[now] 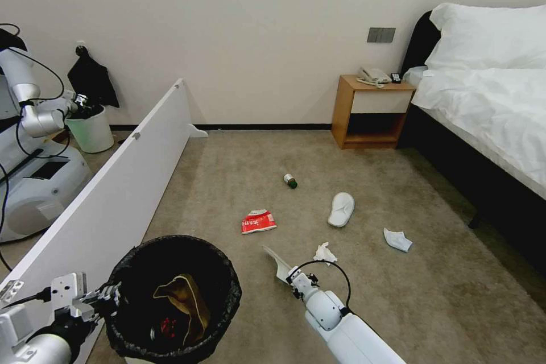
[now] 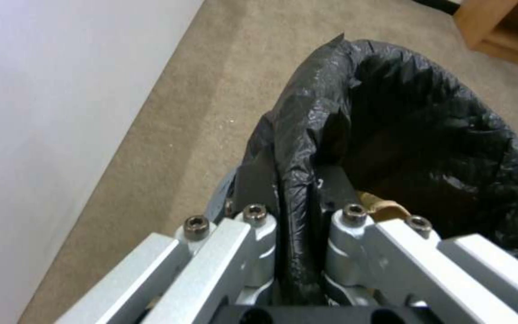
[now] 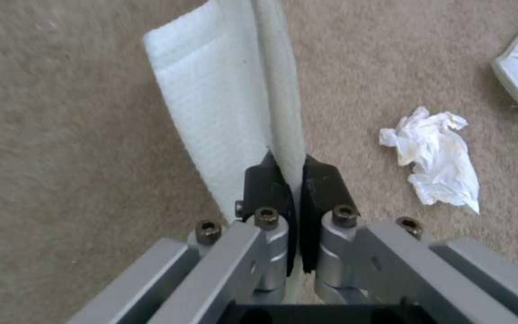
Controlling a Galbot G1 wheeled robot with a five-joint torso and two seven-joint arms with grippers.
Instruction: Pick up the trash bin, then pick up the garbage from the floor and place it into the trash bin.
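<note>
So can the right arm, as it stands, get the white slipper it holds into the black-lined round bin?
Probably yes: the right gripper is clamped on the slipper, and the bin sits open beside it.

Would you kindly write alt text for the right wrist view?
The right gripper is shut on a white slipper, held above beige carpet. A crumpled tissue wad lies on the carpet nearby.

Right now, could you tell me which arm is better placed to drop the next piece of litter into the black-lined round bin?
Probably the right: its gripper already pinches a white slipper, while the left gripper clamps the bin's rim.
</note>
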